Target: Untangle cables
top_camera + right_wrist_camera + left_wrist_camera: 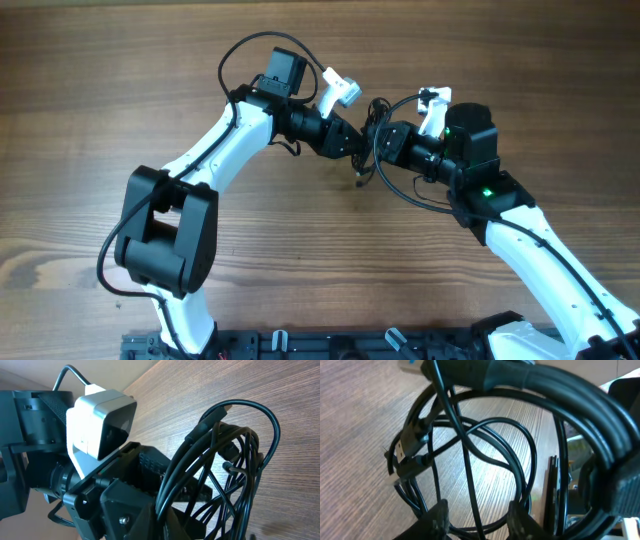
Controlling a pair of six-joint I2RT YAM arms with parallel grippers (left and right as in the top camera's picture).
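**Cables [470,455] bunched mid-air, centre frame**

Cables loop close across the left wrist view, at centre frame in the overhead. Right gripper [385,138] jaws clamp the bundle; left gripper [480,522] jaws stand parted around one strand. Best to close on that strand alone and pull gently.

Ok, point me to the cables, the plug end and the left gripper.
cables [182,462], right wrist view, on the bundled strands.
plug end [412,437], left wrist view, on its black body.
left gripper [478,520], left wrist view, midway between its fingertips.

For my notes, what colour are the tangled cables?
The cables are black; left wrist view shows best.
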